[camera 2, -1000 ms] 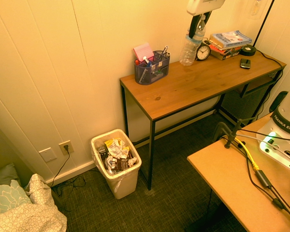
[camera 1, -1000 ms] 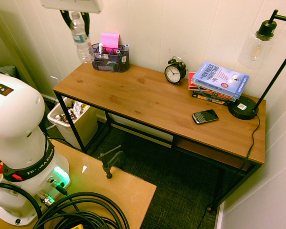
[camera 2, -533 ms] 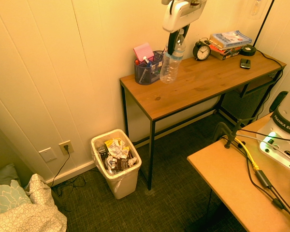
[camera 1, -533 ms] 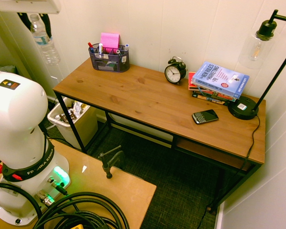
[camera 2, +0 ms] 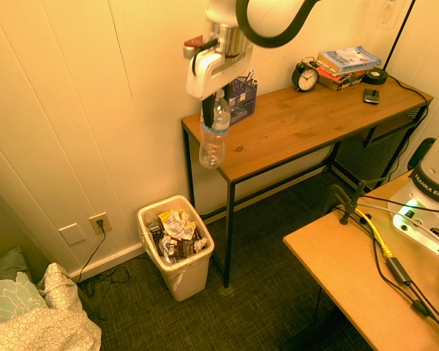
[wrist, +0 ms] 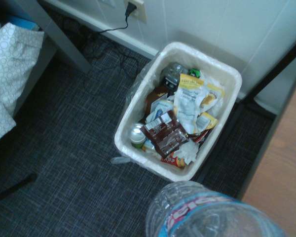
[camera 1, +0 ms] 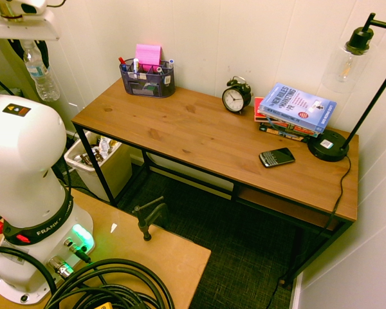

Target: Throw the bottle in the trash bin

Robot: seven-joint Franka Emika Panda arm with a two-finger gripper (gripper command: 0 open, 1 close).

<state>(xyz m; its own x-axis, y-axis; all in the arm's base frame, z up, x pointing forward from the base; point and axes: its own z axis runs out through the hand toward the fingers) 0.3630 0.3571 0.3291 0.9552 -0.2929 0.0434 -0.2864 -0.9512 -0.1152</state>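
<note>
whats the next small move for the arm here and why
Probably carry the water bottle a little further out past the desk end: the hand holds it by the neck, and it looks short of the trash bin.

— We see the bottle as clear, ribbed plastic with a glossy shine, and the trash bin as smooth cream plastic with a thin crinkled liner.

— We agree; the table is warm matt wood on dark metal legs, and the carpet looks rough and woven.
</note>
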